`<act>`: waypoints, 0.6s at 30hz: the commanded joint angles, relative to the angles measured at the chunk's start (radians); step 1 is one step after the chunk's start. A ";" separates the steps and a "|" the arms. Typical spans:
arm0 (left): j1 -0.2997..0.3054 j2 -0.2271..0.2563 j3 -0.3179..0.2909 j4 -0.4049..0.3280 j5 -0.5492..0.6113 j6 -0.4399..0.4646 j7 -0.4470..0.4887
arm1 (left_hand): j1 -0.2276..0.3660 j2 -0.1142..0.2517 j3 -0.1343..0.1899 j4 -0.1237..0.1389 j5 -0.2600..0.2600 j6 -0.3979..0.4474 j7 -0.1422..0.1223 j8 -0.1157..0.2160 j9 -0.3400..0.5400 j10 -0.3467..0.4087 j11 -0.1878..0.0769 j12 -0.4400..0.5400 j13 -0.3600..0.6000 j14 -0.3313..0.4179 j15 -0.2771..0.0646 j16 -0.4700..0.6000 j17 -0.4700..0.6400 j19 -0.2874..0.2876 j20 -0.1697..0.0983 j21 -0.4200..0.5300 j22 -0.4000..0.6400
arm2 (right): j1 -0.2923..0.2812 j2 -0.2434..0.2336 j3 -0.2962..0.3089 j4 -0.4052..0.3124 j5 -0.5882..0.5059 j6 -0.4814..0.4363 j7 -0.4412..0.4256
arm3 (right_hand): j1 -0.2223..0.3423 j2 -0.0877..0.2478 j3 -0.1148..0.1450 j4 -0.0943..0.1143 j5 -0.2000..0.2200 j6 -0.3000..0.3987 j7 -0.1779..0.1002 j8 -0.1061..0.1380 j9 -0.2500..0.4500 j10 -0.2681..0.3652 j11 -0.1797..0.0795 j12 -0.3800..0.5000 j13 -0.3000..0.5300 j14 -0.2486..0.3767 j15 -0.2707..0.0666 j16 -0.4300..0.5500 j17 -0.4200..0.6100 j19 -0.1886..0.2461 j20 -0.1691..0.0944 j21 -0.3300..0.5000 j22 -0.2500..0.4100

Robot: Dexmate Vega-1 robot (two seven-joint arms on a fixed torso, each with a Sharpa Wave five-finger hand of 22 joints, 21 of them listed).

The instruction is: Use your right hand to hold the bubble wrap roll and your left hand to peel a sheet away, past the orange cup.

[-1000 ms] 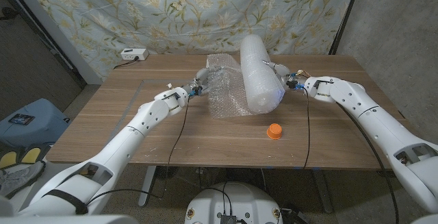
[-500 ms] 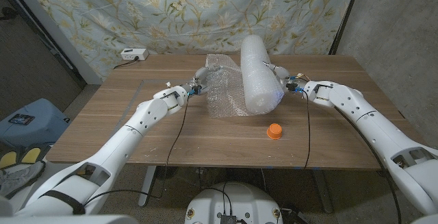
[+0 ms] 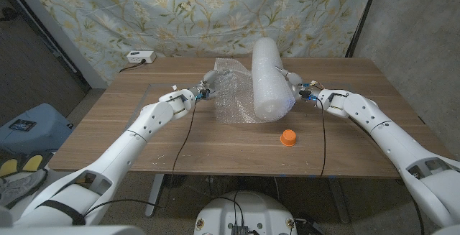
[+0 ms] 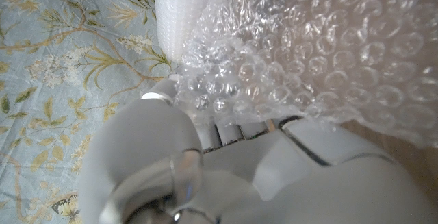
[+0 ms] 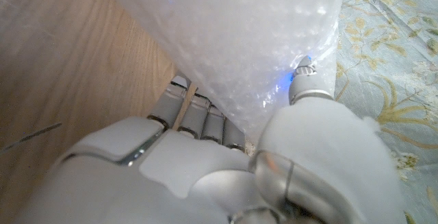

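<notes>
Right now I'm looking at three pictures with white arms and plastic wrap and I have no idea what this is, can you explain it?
It is a two-armed robot at a wooden table. The wide picture comes from a camera on its head, looking down. The two close-ups come from cameras on its wrists. The right robot hand grips a bubble wrap roll; its wrist camera sees that hand against the roll. The left robot hand holds the loose sheet pulled from the roll, seen close in its wrist picture. A small orange cup stands on the table nearer the robot.
</notes>
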 commanded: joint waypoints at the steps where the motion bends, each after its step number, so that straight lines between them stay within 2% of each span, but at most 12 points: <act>1: -0.007 0.000 0.007 0.004 0.003 0.006 0.009 | 0.012 0.001 -0.005 -0.002 -0.002 0.026 0.018 -0.004 0.003 0.040 -0.053 0.007 0.005 0.005 -0.002 -0.007 0.006 -0.005 0.002 0.005 0.003 | 0.003 0.010 -0.007 0.029 0.008 -0.012 0.026 | -0.039 -0.009 -0.014 0.011 -0.004 -0.014 -0.003 -0.002 0.001 -0.013 0.002 -0.008 -0.001 -0.005 -0.012 -0.001 0.002 -0.004 -0.001 -0.002 0.005; 7: -0.012 -0.015 0.015 0.026 0.003 0.000 -0.001 | 0.013 0.002 -0.005 -0.002 -0.002 0.024 0.017 -0.006 0.004 0.039 -0.053 0.007 0.008 0.004 -0.002 -0.008 0.007 -0.006 0.002 0.005 0.003 | 0.009 0.012 -0.014 0.045 0.000 -0.015 0.045 | -0.061 -0.015 -0.028 0.017 -0.003 -0.028 -0.003 -0.004 0.000 -0.025 0.008 -0.019 -0.006 -0.015 -0.007 -0.004 0.002 -0.011 0.003 -0.003 0.005; 18: -0.011 0.012 0.015 -0.014 0.027 0.021 0.045 | 0.013 0.002 -0.006 0.000 -0.002 0.024 0.017 -0.008 0.006 0.037 -0.052 0.004 0.008 0.004 -0.002 -0.010 0.006 -0.008 0.002 0.006 0.003 | 0.022 0.041 -0.016 0.097 -0.005 0.012 0.103 | -0.070 -0.017 -0.035 0.016 0.001 -0.043 0.000 -0.005 -0.002 -0.038 0.009 -0.029 -0.010 -0.030 -0.002 -0.011 0.000 -0.024 0.005 -0.006 0.005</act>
